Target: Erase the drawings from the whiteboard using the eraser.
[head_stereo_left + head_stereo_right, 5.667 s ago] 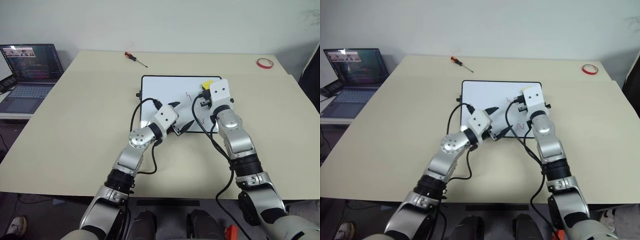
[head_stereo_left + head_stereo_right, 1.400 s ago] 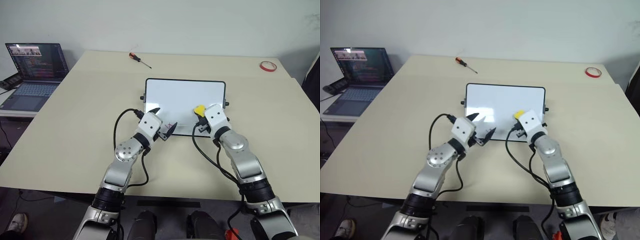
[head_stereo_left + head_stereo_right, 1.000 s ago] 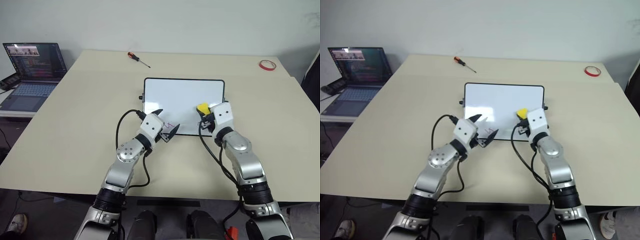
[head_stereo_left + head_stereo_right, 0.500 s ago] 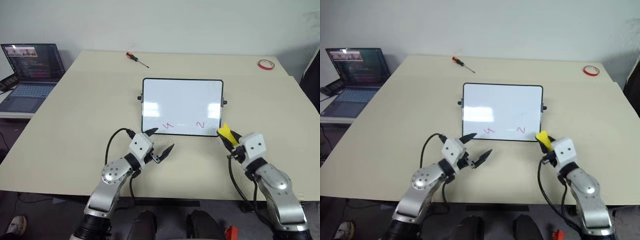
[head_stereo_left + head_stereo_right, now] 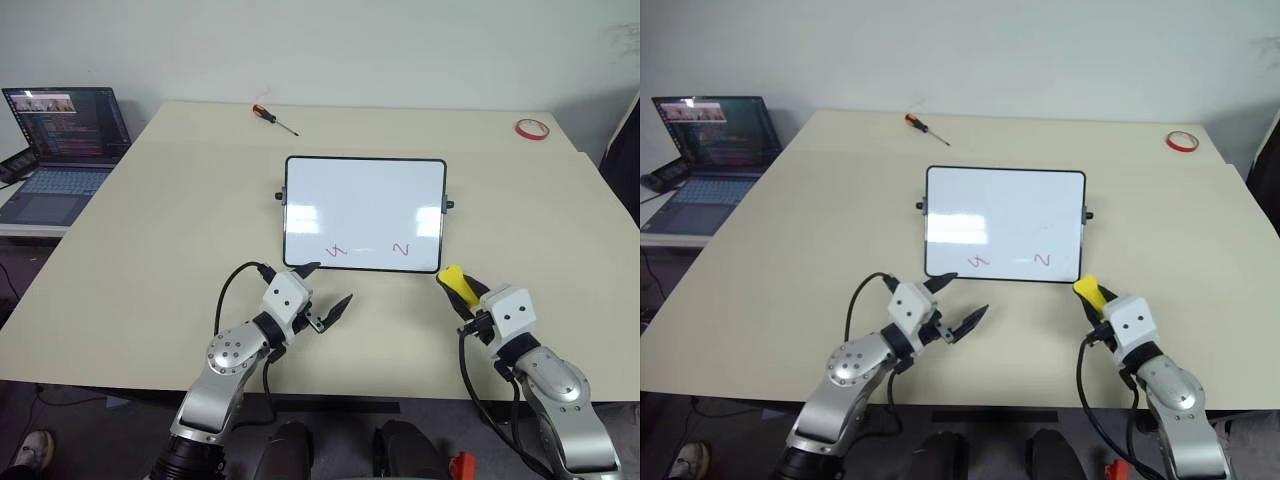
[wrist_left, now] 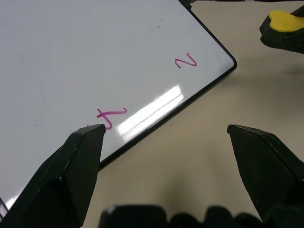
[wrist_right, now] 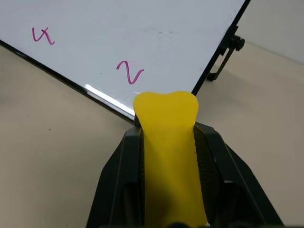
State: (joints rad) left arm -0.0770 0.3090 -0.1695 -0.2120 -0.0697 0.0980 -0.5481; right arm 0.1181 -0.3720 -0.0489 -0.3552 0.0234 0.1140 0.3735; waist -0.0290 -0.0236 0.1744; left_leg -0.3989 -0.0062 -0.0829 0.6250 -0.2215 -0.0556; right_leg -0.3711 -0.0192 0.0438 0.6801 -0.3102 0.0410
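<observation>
The whiteboard (image 5: 364, 205) lies flat in the middle of the table, black-framed. Two red drawings sit near its near edge: one at the left (image 5: 336, 250) and one at the right (image 5: 401, 249). My right gripper (image 5: 462, 294) is shut on the yellow eraser (image 5: 455, 282), just off the board's near right corner, above the table. In the right wrist view the eraser (image 7: 168, 142) sticks out between the fingers toward the right drawing (image 7: 129, 72). My left gripper (image 5: 325, 290) is open and holds nothing, in front of the board's near left edge.
A red-handled screwdriver (image 5: 270, 116) lies at the table's far side, left of centre. A red tape ring (image 5: 530, 128) sits at the far right corner. An open laptop (image 5: 55, 140) stands on a side surface at the left.
Both arms have pulled back off the board toward the table's near edge, the right one carrying the eraser. The left red drawing they covered now shows. In the last half second little moved.
</observation>
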